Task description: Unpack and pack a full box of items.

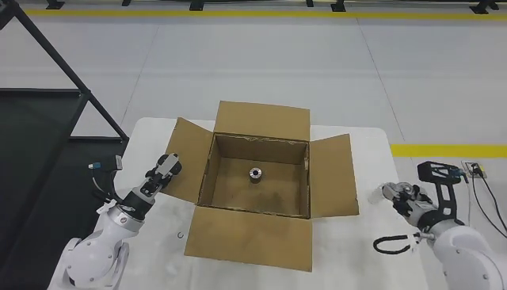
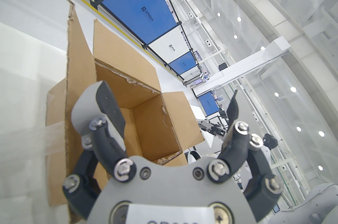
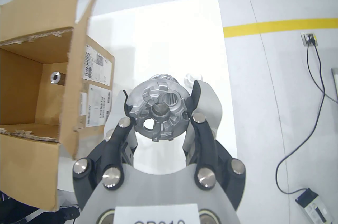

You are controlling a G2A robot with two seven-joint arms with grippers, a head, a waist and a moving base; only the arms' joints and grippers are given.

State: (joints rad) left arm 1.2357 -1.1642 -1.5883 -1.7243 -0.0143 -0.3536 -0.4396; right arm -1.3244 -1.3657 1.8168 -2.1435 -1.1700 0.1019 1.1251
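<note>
— Right of the cardboard box [image 1: 249,238], over the white table [image 1: 348,250], what has the right gripper [image 3: 161,101] got?
— Its fingers clamp a toothed metal hub [image 3: 158,114]. The hub's far end is hidden behind its own face.
— And the left gripper [image 2: 169,98]?
— Spread wide, nothing in it, beside the box's left flap.
— Inside the box?
— One small metal ring [image 1: 255,173] lies on the floor. Its details are too small to tell.

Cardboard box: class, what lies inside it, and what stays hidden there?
Inside the cardboard box, one small metal part sits on the floor, nearer the far wall. The floor strip against the near wall is hidden by that wall.
</note>
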